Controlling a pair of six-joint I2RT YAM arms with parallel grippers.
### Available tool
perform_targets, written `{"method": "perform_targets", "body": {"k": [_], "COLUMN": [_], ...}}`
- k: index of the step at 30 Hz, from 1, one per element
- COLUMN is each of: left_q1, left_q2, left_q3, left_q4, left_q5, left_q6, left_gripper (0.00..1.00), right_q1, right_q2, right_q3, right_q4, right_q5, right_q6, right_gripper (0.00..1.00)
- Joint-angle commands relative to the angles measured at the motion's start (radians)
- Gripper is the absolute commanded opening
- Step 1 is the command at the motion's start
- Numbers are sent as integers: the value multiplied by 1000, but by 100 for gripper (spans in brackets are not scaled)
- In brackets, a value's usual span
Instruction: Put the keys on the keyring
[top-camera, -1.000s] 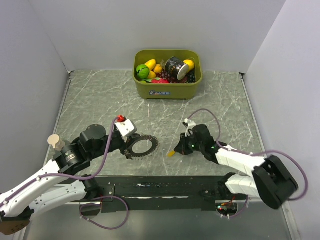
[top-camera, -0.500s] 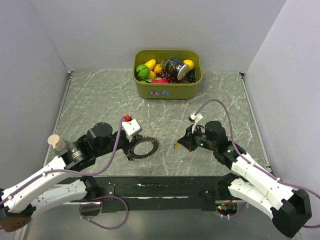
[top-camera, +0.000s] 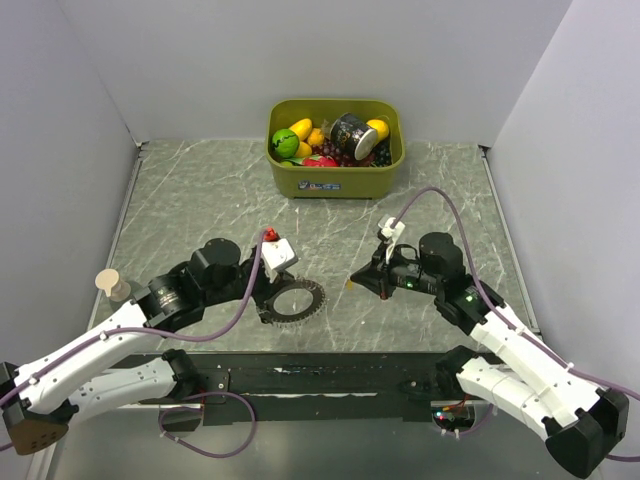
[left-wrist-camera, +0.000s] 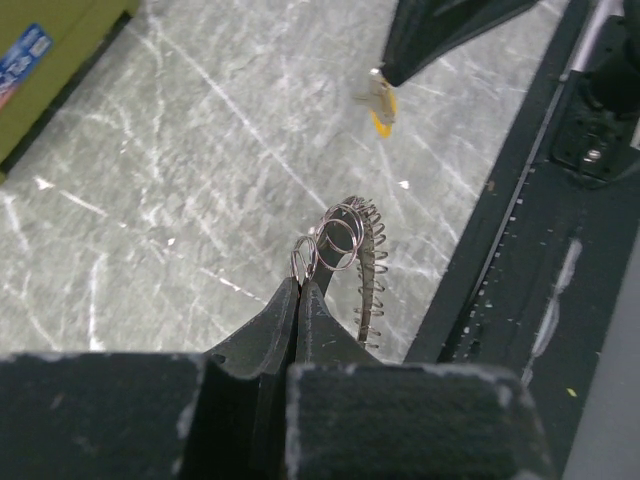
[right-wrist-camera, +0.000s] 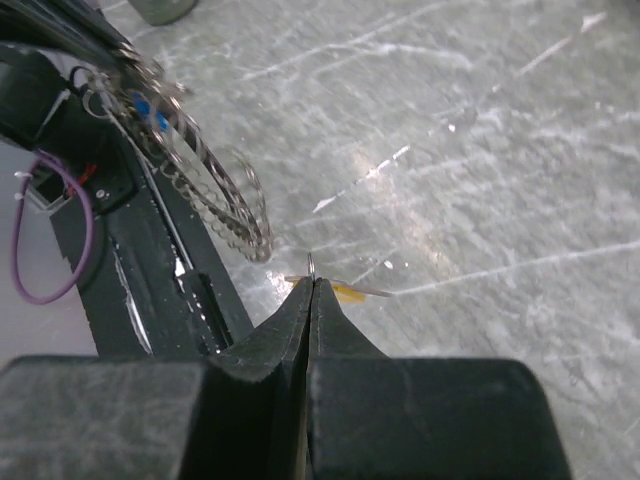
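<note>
The keyring (top-camera: 298, 299), a grey coiled metal ring, hangs from my left gripper (top-camera: 276, 302) near the table's front edge. The left wrist view shows the left gripper (left-wrist-camera: 301, 283) shut on small split rings attached to the keyring's coil (left-wrist-camera: 368, 268). My right gripper (top-camera: 356, 280) is shut on the small ring of a yellow-orange key (top-camera: 347, 284) and holds it just right of the keyring. The right wrist view shows the right gripper (right-wrist-camera: 312, 281), the yellow key (right-wrist-camera: 351, 291) and the keyring (right-wrist-camera: 212, 190) with a blue tag (right-wrist-camera: 150, 112) on it. Other keys are hidden.
An olive bin (top-camera: 335, 178) with toy fruit and a can stands at the back centre. A black rail (top-camera: 330, 375) runs along the front edge in front of the keyring. White walls close in left, right and back.
My right gripper has lifted the yellow key off the table and its arm has swung outward. My left gripper has carried the keyring a little to the right, toward the key.
</note>
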Motion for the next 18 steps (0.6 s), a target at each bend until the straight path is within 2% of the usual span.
{"method": "perform_targets", "body": {"k": [1, 5, 14, 18], "left_q1": [3, 3, 2, 3], "left_q2": [16, 49, 102, 110], "left_q3": [72, 92, 112, 123], "left_q4": [36, 16, 2, -1], "left_q5": [85, 110, 171, 179], "left_q6": [11, 15, 35, 40], "left_gripper": [1, 1, 1, 1], "right_q1": [8, 29, 158, 172], "right_q2": [-14, 18, 132, 172], "right_q3": [72, 115, 262, 286], "right_q4": [-1, -19, -156, -147], "right_q5": [-60, -115, -101, -152], "right_q6": [-69, -94, -179, -170], "right_gripper": [0, 0, 0, 0]}}
